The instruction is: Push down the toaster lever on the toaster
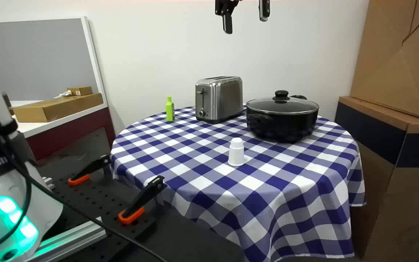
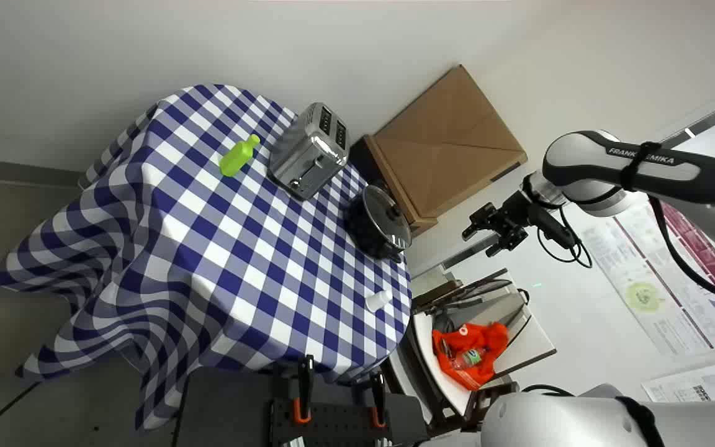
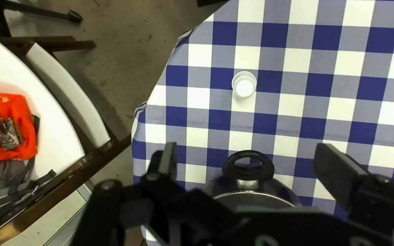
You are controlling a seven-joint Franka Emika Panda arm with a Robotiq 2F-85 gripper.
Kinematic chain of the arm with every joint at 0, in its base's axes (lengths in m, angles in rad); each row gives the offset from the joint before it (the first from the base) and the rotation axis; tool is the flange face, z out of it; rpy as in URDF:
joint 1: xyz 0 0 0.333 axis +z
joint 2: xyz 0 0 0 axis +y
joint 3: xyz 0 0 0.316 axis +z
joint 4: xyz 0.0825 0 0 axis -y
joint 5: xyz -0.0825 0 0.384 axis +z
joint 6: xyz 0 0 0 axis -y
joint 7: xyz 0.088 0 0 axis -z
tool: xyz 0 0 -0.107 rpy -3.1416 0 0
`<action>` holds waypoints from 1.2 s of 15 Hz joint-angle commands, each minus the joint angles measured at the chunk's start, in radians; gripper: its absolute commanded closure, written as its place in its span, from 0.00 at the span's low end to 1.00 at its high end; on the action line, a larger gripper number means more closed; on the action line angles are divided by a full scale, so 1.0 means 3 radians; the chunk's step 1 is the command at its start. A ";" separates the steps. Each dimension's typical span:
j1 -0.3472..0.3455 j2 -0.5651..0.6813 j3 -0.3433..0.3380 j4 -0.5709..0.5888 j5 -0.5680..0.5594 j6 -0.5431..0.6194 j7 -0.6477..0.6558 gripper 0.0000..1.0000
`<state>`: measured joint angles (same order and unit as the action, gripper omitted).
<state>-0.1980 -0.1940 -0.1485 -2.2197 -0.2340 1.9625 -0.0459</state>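
Silver two-slot toaster (image 1: 219, 100) just above the centre of the frame in an exterior view, its lever (image 1: 200, 92) high in its track, black lidded pot (image 1: 283, 125) right of centre, we hold our Robotiq gripper (image 1: 246, 23) at the top edge, jaws spread wide

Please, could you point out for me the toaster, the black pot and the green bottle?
Toaster (image 1: 227, 100): an exterior view; on its long silver side.
Black pot (image 1: 283, 124): an exterior view; on its outer side wall.
Green bottle (image 2: 238, 158): an exterior view; on the middle of its body.
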 commanded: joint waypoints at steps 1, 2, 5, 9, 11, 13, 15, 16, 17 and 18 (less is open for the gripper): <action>0.0027 0.0000 -0.0026 0.0007 -0.0004 -0.0008 0.0002 0.00; 0.0027 0.0000 -0.0026 0.0007 -0.0004 -0.0007 0.0002 0.00; 0.0009 -0.0030 -0.0029 -0.0028 -0.0031 0.0016 0.0085 0.00; 0.0070 0.0032 0.0020 -0.0059 -0.0022 0.0119 0.0105 0.26; 0.0151 0.0085 0.0115 -0.0091 -0.0079 0.0274 0.0154 0.31; 0.0251 0.0173 0.0223 -0.0102 -0.0100 0.0460 0.0177 0.46; 0.0372 0.0282 0.0354 -0.0098 -0.0148 0.0662 0.0191 0.62; 0.0430 0.0346 0.0410 -0.0071 -0.0172 0.0743 0.0183 0.69; 0.0493 0.0414 0.0475 -0.0050 -0.0221 0.0858 0.0201 0.78; 0.0543 0.0484 0.0525 -0.0011 -0.0259 0.0948 0.0226 0.84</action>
<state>-0.0741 -0.1047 -0.0258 -2.2508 -0.2590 2.1759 -0.0089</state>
